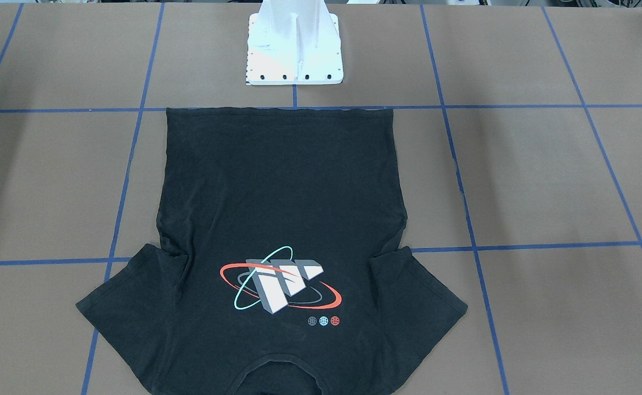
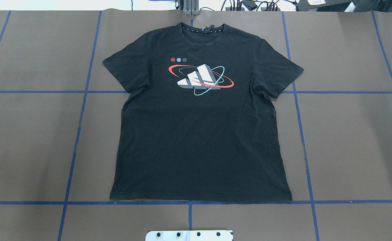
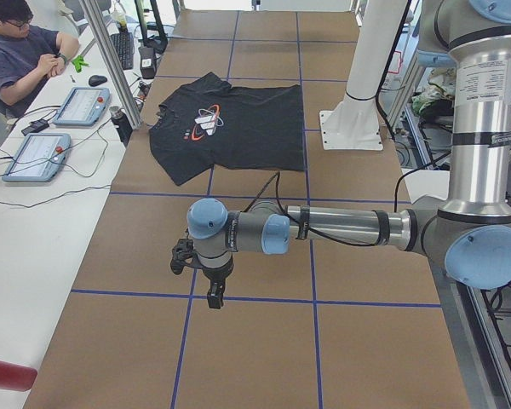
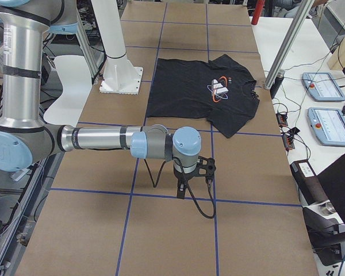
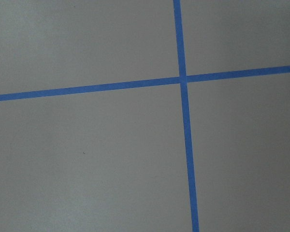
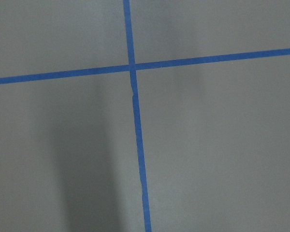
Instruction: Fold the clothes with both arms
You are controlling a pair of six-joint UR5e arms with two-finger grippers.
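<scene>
The black T-shirt [image 2: 199,134] lies flat and spread out, face up, in the middle of the brown table, with its orbit graphic [image 2: 201,78] on the chest. Its collar points away from the robot's base and its hem [image 1: 280,111] lies near the base. It also shows in the side views [image 3: 230,128] [image 4: 201,92]. My left gripper [image 3: 215,298] hangs above bare table far to the left of the shirt. My right gripper [image 4: 181,192] hangs above bare table far to the right. Both grippers are open. Both wrist views show only tabletop and blue tape.
The white base pedestal [image 1: 294,49] stands just behind the shirt's hem. Blue tape lines [image 2: 82,100] divide the table [image 2: 350,134] into squares. An operator [image 3: 17,51] sits at a side bench with control pendants [image 3: 81,106] beyond the table's far edge.
</scene>
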